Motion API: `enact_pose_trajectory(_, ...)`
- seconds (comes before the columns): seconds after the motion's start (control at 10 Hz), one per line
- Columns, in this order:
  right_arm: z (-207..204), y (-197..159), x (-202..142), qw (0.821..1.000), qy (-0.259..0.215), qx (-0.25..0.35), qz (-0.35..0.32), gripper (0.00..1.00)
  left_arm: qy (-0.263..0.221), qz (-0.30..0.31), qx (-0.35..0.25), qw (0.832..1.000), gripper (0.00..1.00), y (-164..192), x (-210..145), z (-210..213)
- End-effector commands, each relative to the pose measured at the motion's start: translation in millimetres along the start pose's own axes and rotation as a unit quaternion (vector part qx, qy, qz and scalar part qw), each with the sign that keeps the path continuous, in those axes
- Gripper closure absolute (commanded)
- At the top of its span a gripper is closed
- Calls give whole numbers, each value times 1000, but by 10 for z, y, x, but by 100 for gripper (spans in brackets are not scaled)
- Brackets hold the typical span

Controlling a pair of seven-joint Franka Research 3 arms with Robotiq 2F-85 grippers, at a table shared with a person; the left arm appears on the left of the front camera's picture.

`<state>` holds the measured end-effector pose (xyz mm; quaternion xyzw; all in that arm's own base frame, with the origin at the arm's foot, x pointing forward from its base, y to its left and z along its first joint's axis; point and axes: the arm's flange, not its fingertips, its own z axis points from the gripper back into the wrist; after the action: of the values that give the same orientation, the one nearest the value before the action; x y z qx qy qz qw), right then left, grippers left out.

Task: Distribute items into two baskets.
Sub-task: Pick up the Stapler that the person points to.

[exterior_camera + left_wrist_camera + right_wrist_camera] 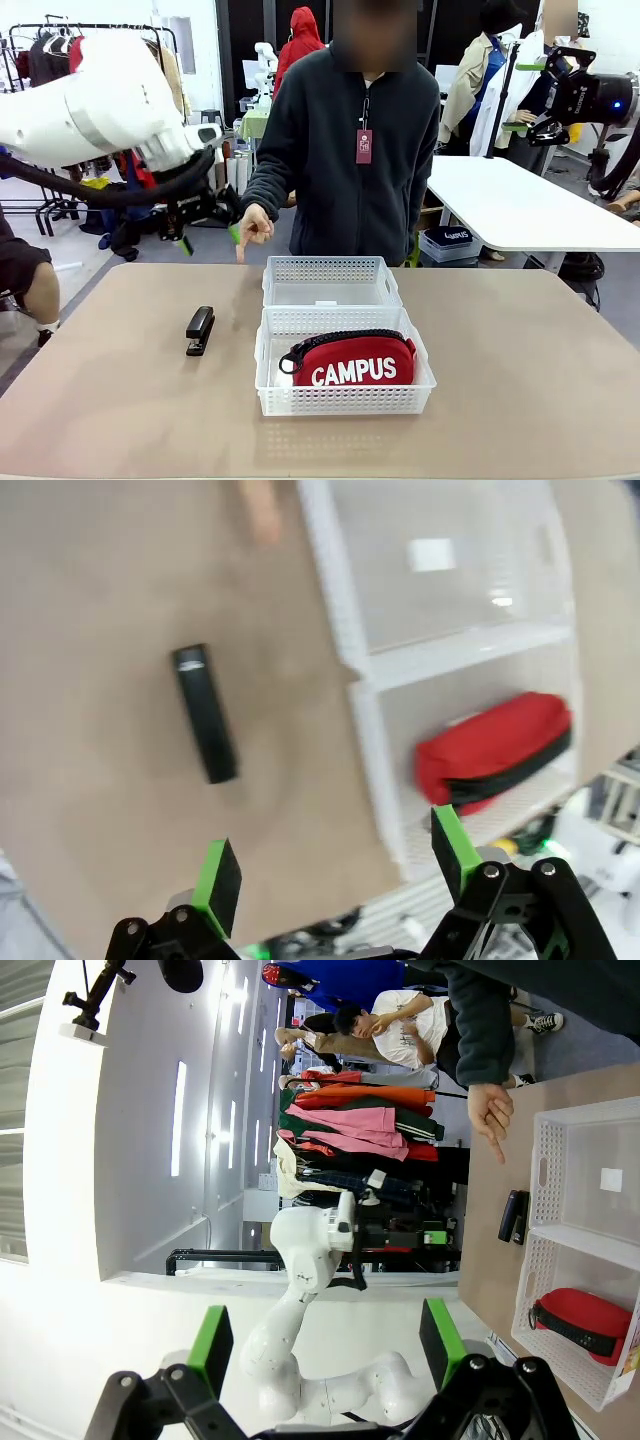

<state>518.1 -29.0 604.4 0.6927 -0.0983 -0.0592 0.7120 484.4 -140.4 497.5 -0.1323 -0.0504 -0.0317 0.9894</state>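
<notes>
The left gripper point(210, 238) is being held above the table's far left edge with its green-padded fingers point(218, 875) spread wide, and nothing is being gripped or touched by them. It is being aimed down at the black stapler point(205, 715), which is lying flat on bare tan tabletop point(120, 400) with free room on every side, apart from the baskets on its right and well in from the table's edges. The right gripper point(325, 1345) is being carried high off the table's right side, its jaws likewise spread and empty. The two lattice baskets are being kept end to end, touching, at mid-table: the near basket point(345, 400) is being occupied by the red CAMPUS pouch point(355, 362), while just a small white label is lying in the far basket point(330, 270). A person's hand point(254, 228) is being pointed downward at the far edge, just beside the far basket's left corner.
</notes>
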Motion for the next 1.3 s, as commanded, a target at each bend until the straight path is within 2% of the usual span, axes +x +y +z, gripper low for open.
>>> enact_pose_trajectory(0.0,-13,17,-11,1000,1,1,1,0,-19,-18,79,997,0,121,44,-200)
enact_pose_trajectory(0.1,-13,17,-11,1000,1,1,1,0,-15,-46,100,994,0,168,24,-315)
enact_pose_trajectory(0.3,-13,17,-11,1000,1,1,1,0,-12,-114,81,990,0,145,-69,-543)
enact_pose_trajectory(0.4,-13,17,-11,1000,1,1,1,0,-13,-127,76,989,0,106,-120,-634)
enact_pose_trajectory(0.6,-13,17,-11,1000,1,1,1,0,-14,-121,61,991,0,99,-167,-755)
enact_pose_trajectory(0.7,-13,17,-11,1000,1,1,1,0,-26,-61,66,996,0,83,-131,-717)
enact_pose_trajectory(0.8,-13,17,-11,1000,1,1,1,0,-5,-124,81,989,0,2,-137,-734)
enact_pose_trajectory(1.1,-13,17,-11,1000,1,1,1,0,-8,-109,75,991,0,9,-146,-755)
enact_pose_trajectory(1.2,-13,17,-11,1000,1,1,1,0,5,-85,118,989,0,17,-96,-781)
